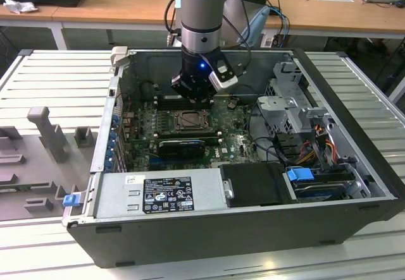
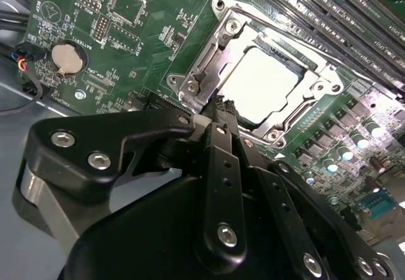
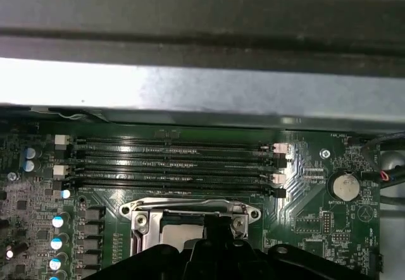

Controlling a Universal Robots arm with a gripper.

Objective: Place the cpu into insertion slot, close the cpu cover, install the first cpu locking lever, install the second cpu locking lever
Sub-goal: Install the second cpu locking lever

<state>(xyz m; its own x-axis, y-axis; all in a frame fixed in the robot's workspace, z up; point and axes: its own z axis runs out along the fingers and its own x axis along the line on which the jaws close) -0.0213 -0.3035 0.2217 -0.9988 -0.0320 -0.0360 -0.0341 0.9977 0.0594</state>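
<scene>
Below gripper (image 2: 218,103), cpu (image 2: 262,81) in insertion slot (image 2: 209,52)

Matt black plastic fingers (image 2: 218,134), shiny bare-metal cpu cover (image 2: 209,62), pale smooth-topped cpu (image 2: 262,81)

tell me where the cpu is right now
The cpu sits in the insertion slot on the green board, framed by the closed cpu cover, just beyond the hand in the second wrist view.

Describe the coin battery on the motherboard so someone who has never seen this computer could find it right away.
Start at the green motherboard inside the open computer case, then go to the metal-framed insertion slot holding the cpu. Beside that slot, away from the long black memory slots, sits the coin battery: the board's one round, flat, silver disc.
</scene>
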